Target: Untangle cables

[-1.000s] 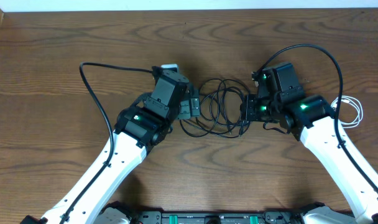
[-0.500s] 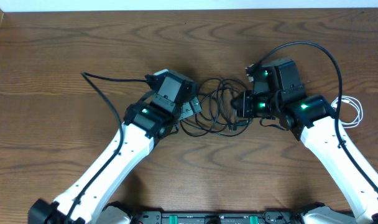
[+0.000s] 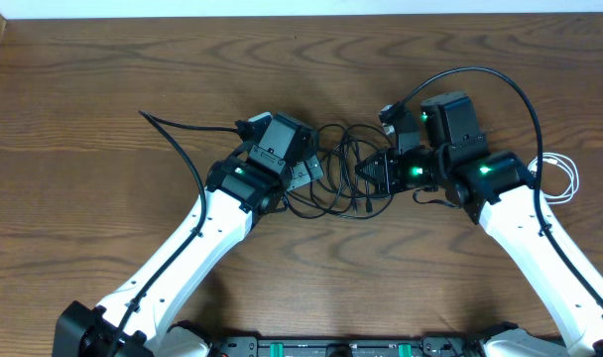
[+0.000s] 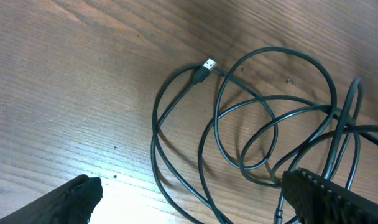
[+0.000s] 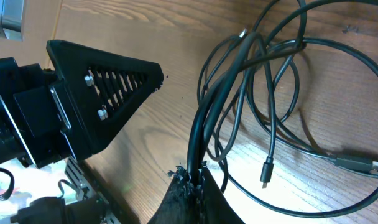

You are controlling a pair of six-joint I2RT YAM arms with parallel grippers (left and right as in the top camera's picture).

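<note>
Mid-separation: right pincer [image 5: 192, 178] clamped on a bundle of black cables [image 5: 204, 118], left pincer [image 4: 186, 186] gaping over them. Next, the left likely must close on one strand and pull away.

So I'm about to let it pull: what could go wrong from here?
The right hand is shut on several black cable strands at once, so pulling may tighten the tangle. The open left hand sits over loops and could snag one. The white cable lies beside the right arm and may get dragged.
</note>
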